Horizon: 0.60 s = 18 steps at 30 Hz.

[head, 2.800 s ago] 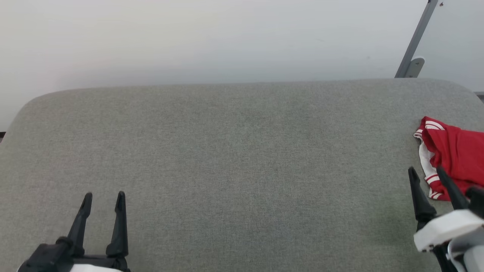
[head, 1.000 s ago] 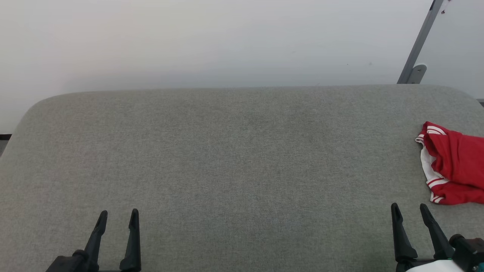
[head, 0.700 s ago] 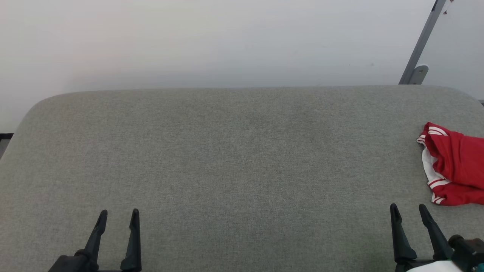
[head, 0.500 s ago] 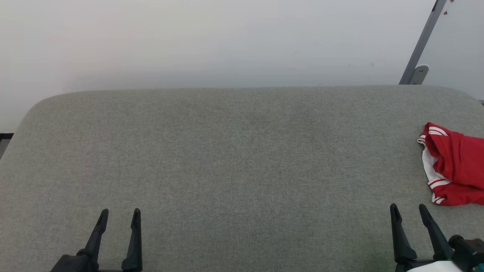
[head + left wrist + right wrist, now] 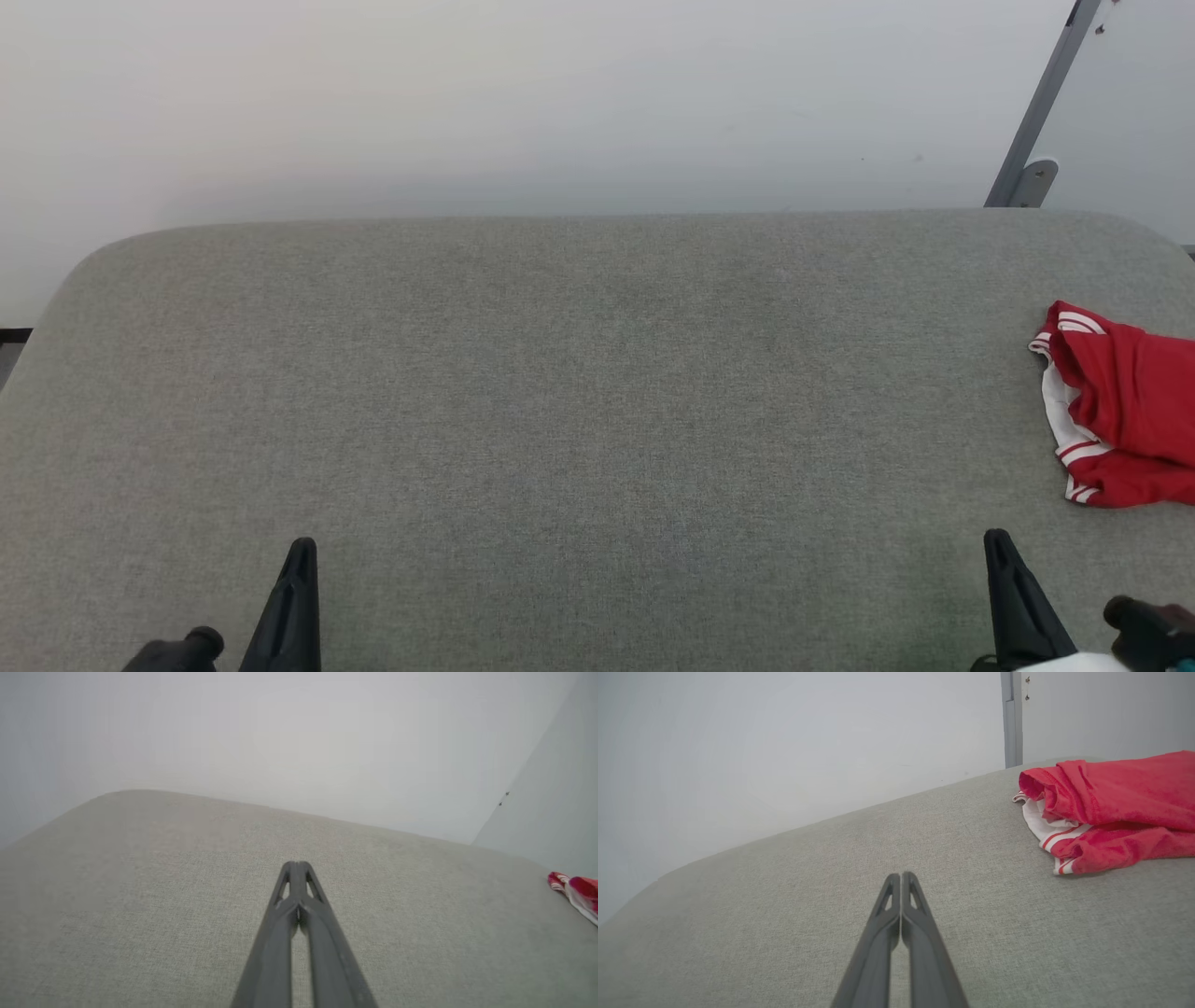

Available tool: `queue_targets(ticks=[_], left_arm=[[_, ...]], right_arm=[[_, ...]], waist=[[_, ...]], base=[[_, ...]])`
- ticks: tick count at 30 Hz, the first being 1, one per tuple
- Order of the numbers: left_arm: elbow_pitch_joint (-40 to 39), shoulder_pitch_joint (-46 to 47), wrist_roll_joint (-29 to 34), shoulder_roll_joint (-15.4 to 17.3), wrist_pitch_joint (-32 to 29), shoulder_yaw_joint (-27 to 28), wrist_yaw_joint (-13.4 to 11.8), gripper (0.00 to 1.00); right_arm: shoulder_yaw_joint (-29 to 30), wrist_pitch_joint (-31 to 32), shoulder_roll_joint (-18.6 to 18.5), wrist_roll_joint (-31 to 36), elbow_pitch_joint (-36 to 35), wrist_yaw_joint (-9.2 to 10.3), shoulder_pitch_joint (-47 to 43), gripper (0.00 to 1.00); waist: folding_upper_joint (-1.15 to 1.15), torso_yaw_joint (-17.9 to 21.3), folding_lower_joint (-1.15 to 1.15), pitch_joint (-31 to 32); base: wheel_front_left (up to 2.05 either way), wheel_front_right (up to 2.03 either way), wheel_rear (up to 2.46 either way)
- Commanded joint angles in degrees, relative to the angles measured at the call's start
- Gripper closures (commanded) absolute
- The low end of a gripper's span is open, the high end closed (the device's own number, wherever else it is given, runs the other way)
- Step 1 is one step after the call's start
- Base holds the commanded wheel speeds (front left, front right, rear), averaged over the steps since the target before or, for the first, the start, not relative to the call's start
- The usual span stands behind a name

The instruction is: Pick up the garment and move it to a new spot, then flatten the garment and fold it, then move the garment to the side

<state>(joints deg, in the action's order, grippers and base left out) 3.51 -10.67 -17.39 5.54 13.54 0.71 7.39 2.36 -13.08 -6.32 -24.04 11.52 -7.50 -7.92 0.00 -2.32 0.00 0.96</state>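
Grey fabric surface (image 5: 597, 392), plain pale wall (image 5: 467, 93) behind it. Your left fingers (image 5: 297, 588) sit at 7 o'clock, tips pressed together, gripping nothing. Your right fingers (image 5: 1013, 597) sit at 5 o'clock, also tip to tip and empty. The garment (image 5: 1120, 401) lies bunched on the surface at 3 o'clock, apart from the right fingers.

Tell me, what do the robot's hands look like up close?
The left gripper and right gripper look alike: each has two long, slim, dark-grey fingers tapering to a point, with small triangular cut-outs near the tips. In the head view a bit of white casing sits behind the right one.
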Motion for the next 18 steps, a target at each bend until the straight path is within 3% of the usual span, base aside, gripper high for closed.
queue_targets(ticks=[1,18], left_arm=[[-0.31,1.9,-3.62,0.46,-0.65,0.14,-0.11,1.0],[2.37,5.39,-19.92,0.6,-4.03,0.33,0.01,1.0]], right_arm=[[0.42,0.78,-0.05,-3.16,-0.67,0.0,1.74,1.0],[1.26,4.84,0.7,-17.22,-0.03,0.0,4.55,1.0]], waist=[[0.0,0.05,0.0,-0.02],[0.0,0.36,0.0,-0.17]], base=[[0.0,0.0,0.0],[0.0,0.0,0.0]])
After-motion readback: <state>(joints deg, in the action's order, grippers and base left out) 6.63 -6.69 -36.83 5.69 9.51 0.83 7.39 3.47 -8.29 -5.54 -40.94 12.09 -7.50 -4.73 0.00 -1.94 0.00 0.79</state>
